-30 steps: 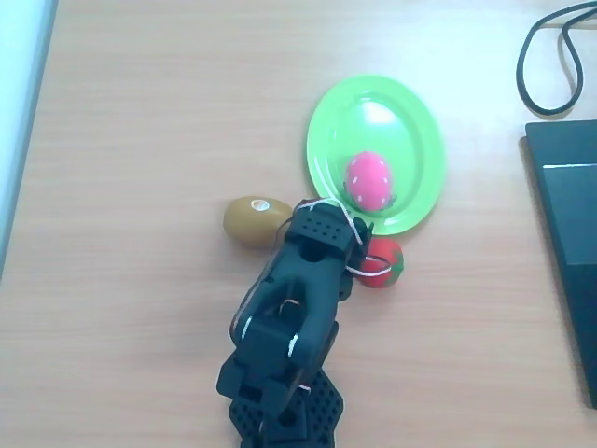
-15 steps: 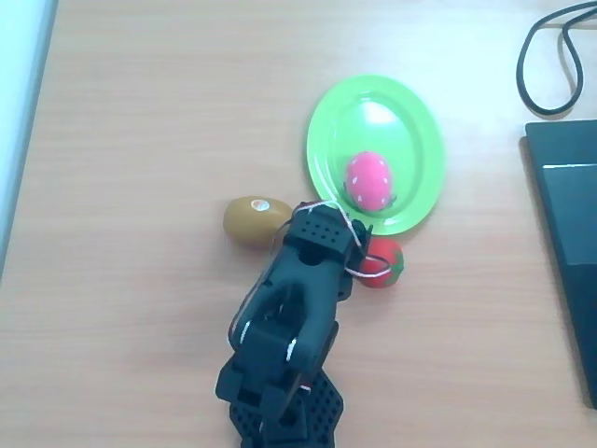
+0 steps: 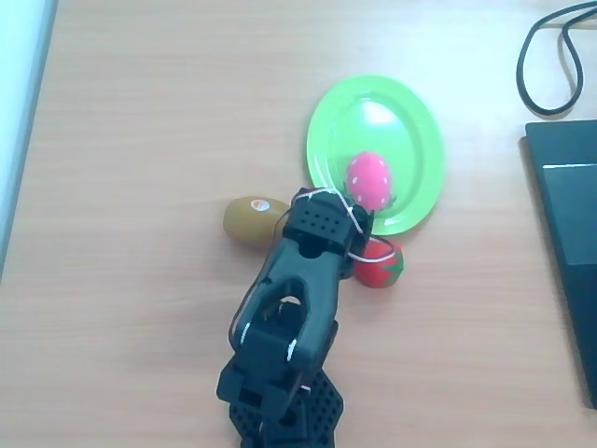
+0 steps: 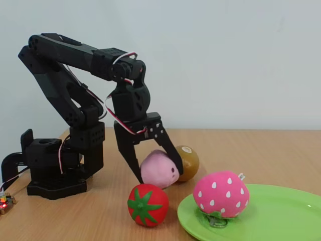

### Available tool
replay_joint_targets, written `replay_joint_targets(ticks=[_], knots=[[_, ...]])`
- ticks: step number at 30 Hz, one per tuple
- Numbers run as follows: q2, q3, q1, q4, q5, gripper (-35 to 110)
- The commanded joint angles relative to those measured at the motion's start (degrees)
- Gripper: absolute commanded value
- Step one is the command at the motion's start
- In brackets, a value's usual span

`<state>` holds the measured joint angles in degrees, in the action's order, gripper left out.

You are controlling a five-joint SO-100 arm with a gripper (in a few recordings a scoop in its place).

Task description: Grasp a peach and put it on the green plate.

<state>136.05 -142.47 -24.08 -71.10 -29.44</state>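
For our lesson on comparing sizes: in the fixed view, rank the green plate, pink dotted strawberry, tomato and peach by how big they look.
1. green plate
2. pink dotted strawberry
3. tomato and peach look alike; the peach sits farther back, partly hidden by the tool, so unranked.

A light wooden table [image 3: 140,140] stands against a plain pale wall [image 4: 225,50] under even light.
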Motion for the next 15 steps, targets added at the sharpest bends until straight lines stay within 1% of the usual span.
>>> replay_joint_targets(ticks=[1,10,15], knots=[[1.32,3.34,-0.70,-0.79,1.14,32],[-1.41,10.02,0.00,-0.79,4.66,32],[-7.12,17.40,0.35,-2.20,7.91,32]])
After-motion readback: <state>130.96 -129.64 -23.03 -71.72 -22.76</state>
